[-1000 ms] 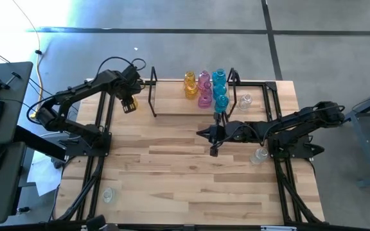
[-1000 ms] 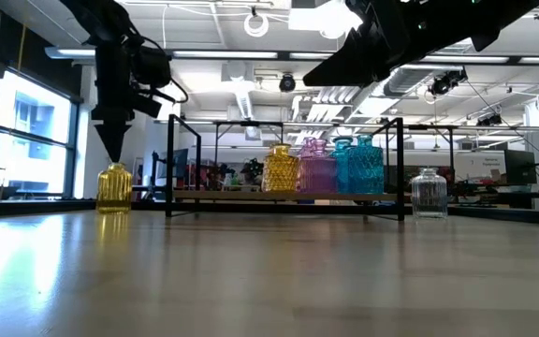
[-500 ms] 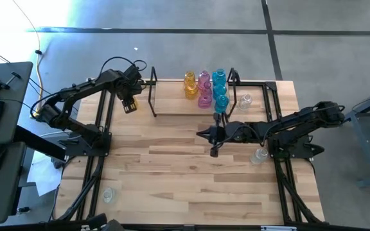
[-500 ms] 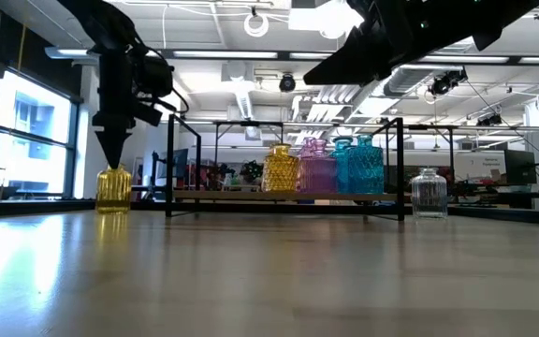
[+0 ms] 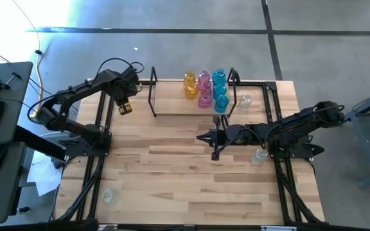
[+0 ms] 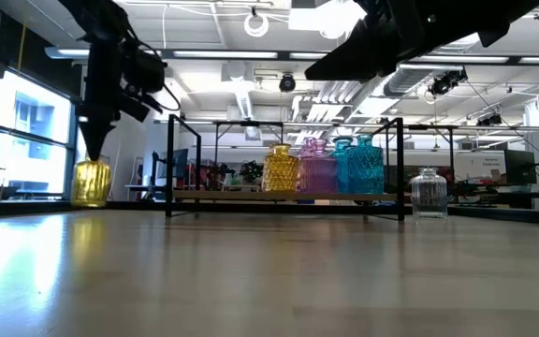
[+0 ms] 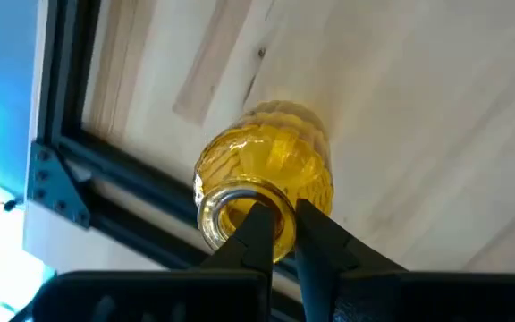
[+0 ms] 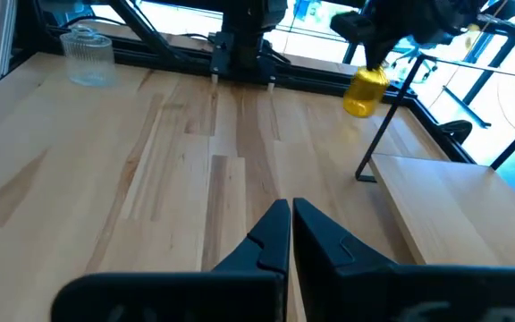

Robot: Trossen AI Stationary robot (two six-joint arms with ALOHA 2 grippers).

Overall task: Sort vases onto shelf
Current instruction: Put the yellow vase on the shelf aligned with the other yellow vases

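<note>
Shelf (image 5: 185, 102): standing along the table's (image 5: 191, 186) far edge, carrying a cluster at its right portion: one amber vase (image 5: 189, 84), two pink vases (image 5: 204, 90), two cyan vases (image 5: 220, 92). Left claw (image 7: 278, 234): gripping the neck rim of another yellow vase (image 7: 271, 183), one finger seemingly going inside the mouth, holding it off the table near the far-left corner, outside the shelf frame. Right claw (image 8: 291, 234): fingers together, empty, hovering mid-table just in front of the shelf. Remaining: a clear vase (image 5: 246, 101) sitting beside the shelf's right end, another (image 5: 258, 155) waiting near the right arm, a third (image 5: 108, 194) near the front-left corner. Judgement: roughly five placed, four outstanding.
</note>
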